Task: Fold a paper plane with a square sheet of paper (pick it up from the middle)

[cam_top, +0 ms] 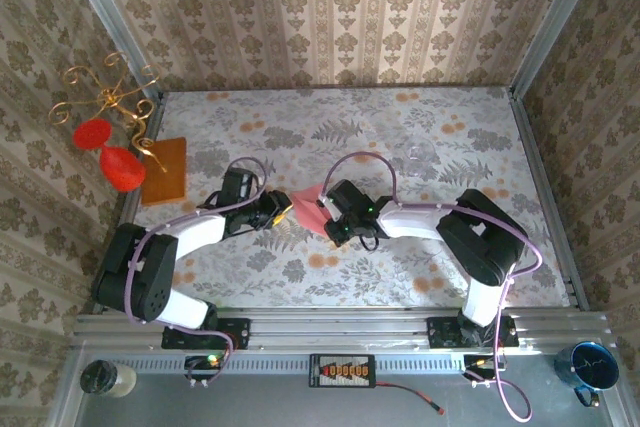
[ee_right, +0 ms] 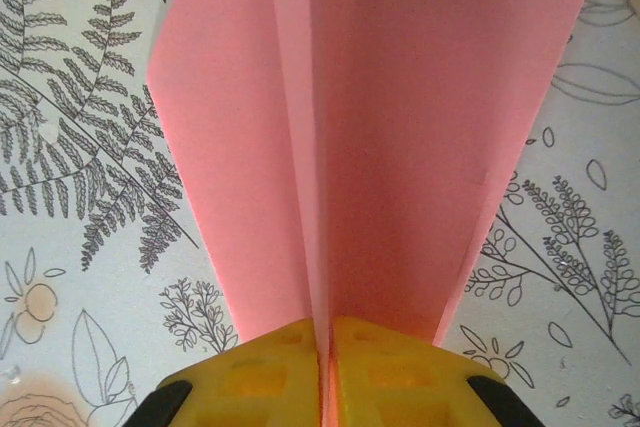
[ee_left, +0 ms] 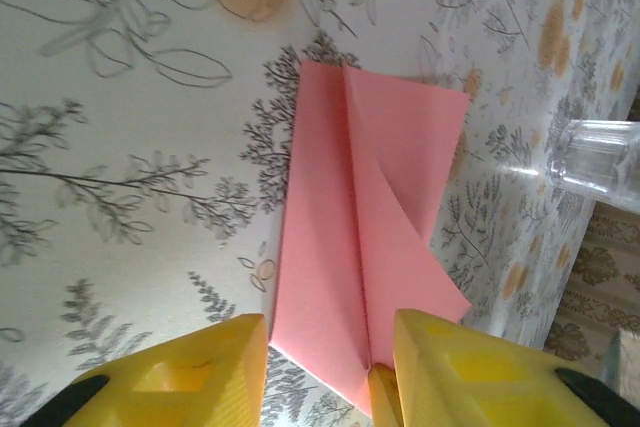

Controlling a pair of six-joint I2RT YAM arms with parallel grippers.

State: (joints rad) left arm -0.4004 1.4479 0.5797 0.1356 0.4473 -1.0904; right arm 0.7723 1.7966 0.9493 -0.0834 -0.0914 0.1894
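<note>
The square sheet of paper now lies folded as a pink paper plane (cam_top: 308, 203), with a centre crease and folded flaps, at the middle of the table. My right gripper (ee_right: 328, 332) is shut on the upright centre crease of the plane (ee_right: 380, 127), yellow fingers pressed together on it. My left gripper (ee_left: 330, 347) is open, and its yellow fingers (ee_left: 200, 377) are raised beside the plane's left edge without pinching it. From above, the left gripper (cam_top: 283, 209) and right gripper (cam_top: 330, 211) face each other across the paper.
An orange rectangular sheet (cam_top: 165, 169) lies at the table's left edge under a gold stand with red ornaments (cam_top: 108, 132). A clear glass (cam_top: 420, 154) stands behind the right arm, also in the left wrist view (ee_left: 600, 162). Papered walls enclose three sides.
</note>
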